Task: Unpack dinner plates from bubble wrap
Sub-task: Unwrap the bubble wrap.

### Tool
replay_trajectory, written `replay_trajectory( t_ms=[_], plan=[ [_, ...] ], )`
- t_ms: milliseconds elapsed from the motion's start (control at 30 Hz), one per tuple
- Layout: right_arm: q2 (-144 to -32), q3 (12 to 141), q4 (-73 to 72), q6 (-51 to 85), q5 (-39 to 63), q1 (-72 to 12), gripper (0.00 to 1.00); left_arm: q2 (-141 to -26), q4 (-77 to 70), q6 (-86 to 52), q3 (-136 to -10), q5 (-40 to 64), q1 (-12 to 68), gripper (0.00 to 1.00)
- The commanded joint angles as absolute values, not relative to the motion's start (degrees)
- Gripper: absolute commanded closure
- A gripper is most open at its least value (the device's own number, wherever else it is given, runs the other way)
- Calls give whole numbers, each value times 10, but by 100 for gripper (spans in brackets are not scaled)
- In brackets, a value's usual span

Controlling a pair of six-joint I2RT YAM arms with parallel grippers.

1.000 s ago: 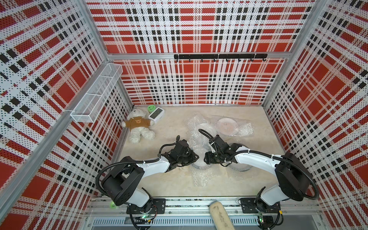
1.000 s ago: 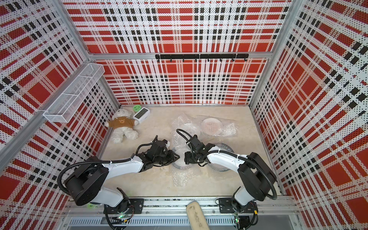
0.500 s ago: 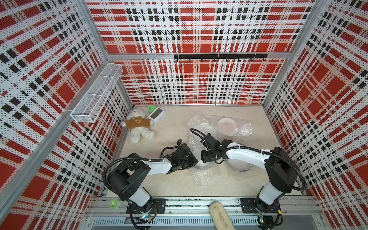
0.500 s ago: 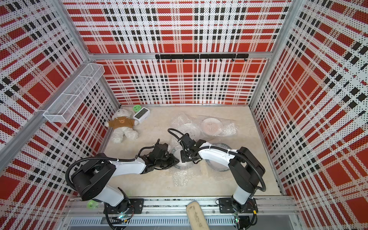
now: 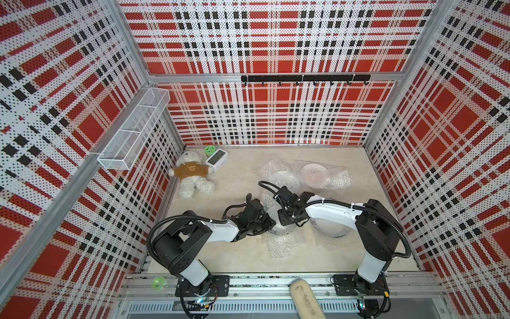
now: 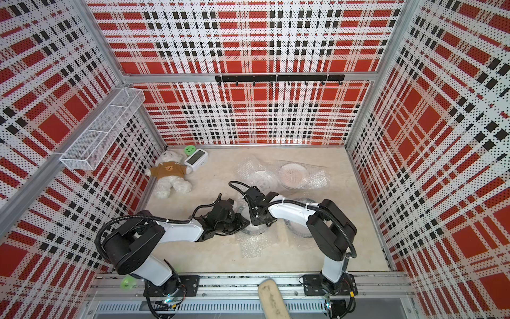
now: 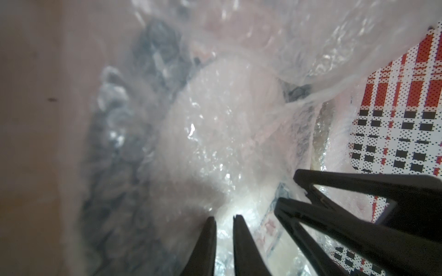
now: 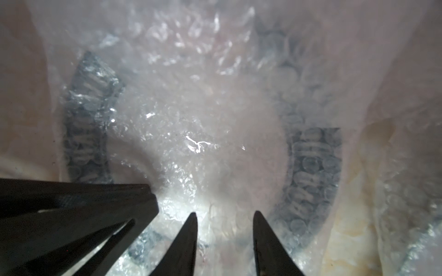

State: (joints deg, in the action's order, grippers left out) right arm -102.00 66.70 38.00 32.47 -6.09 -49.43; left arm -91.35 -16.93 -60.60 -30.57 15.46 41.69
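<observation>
Table [image 5: 237,256], pale and stone-patterned, spreads under both my arms, and wrap [image 5: 278,244] lies over its middle and far right in clear, crinkled sheets. 4 plates sit among it, all lying flat.

2 are far. The emblem plate [image 5: 284,180] has a dark centre mark, and just right of it is the pink plate [image 5: 314,174]. Both have wrap around them.

2 are near. The rimmed plate [image 5: 329,230], dark at its edge, lies under my right forearm. Left of it is the near plate [image 8: 215,148], fully covered by wrap. In the right wrist view its dark lettered band shows through on 2 sides.

My 2 grippers meet over this near plate, tips close to each other. My right gripper [image 8: 224,215] has its jaws apart, both tips down on the wrap. My left gripper [image 7: 225,221] has its jaws almost together, over the wrap but not yet pinching it.
</observation>
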Motion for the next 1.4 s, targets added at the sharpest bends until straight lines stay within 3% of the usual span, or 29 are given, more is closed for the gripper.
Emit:
replay_trajectory(
  t_ms=[0,233,400,1367],
  plan=[
    [-1034,680,390,321,-84,-497,66,-920,-161,-620,-288,147,422,81],
    [-1036,684,388,319,-96,-496,89,-920,-161,-621,-277,145,422,81],
    [-1025,688,383,320,-92,-497,100,-918,-146,-625,-269,130,422,84],
    [-940,658,347,324,-108,-460,100,-919,-40,-610,-291,56,420,84]
  ],
)
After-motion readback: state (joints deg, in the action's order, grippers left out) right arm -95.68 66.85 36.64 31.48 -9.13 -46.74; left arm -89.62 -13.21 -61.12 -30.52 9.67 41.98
